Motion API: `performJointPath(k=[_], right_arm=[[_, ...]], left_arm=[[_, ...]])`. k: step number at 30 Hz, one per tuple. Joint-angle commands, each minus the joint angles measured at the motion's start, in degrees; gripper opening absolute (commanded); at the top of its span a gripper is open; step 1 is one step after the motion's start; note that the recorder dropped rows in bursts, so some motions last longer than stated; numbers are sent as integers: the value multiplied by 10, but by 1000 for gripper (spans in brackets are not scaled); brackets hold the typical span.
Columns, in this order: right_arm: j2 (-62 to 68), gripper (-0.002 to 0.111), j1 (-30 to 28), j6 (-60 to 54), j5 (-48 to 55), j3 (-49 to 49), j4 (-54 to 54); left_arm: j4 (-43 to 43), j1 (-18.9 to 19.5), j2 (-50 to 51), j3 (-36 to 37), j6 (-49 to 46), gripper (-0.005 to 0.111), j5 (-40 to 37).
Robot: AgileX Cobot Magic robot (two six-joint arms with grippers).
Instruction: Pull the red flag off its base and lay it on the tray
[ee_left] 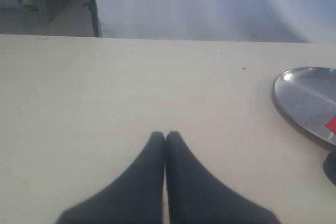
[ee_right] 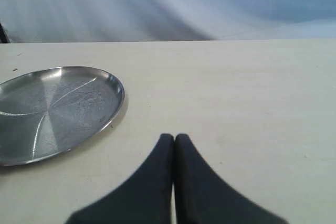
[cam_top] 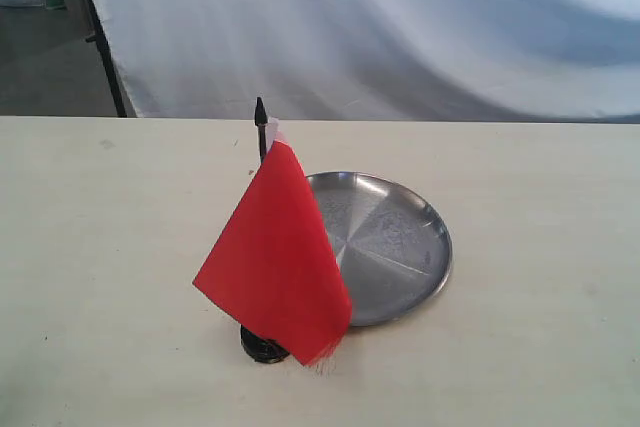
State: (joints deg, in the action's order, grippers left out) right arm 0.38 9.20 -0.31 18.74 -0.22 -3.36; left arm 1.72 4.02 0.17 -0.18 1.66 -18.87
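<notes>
The red flag [cam_top: 275, 257] stands upright on its thin black pole, whose pointed tip [cam_top: 260, 112] rises above the cloth. The pole sits in the small round black base [cam_top: 262, 345] near the table's front. Just right of and behind it lies the round steel tray [cam_top: 390, 242], holding nothing. No gripper shows in the exterior view. My left gripper [ee_left: 165, 136] is shut over bare table, with the tray [ee_left: 307, 100], a red scrap of flag [ee_left: 332, 125] and the dark base [ee_left: 331, 166] at the frame's edge. My right gripper [ee_right: 174, 138] is shut, the tray [ee_right: 52, 111] beside it.
The pale table [cam_top: 100, 247] runs wide on both sides of the flag and tray. A white cloth backdrop [cam_top: 400, 27] hangs behind the far edge, with a black stand leg [cam_top: 105, 57] at the back left.
</notes>
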Motion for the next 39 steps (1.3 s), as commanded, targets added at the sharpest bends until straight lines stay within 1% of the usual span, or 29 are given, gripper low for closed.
performJointPath(k=[1,13,18,25,27,29,32,35,39], right_arm=[[-4,0,-4,-3,-5,2,2],[-4,0,-4,-3,-5,2,2],[-4,0,-4,3,-64,2,-4],[-4,0,-4,113,-187,2,-143],[-4,0,-4,122,-210,2,-165],[-4,0,-4,125,-257,2,-193],[-4,0,-4,147,-274,2,-197],[-4,0,-4,171,-337,2,-197],[-4,0,-4,285,-343,2,-197]], left_arm=[[1,1,-2,2,1,0,2],[1,1,-2,2,1,0,2],[1,1,-2,2,1,0,2],[1,1,-2,2,1,0,2],[1,1,-2,2,1,0,2],[1,1,-2,2,1,0,2],[1,1,-2,2,1,0,2],[1,1,-2,2,1,0,2],[1,1,-2,2,1,0,2]])
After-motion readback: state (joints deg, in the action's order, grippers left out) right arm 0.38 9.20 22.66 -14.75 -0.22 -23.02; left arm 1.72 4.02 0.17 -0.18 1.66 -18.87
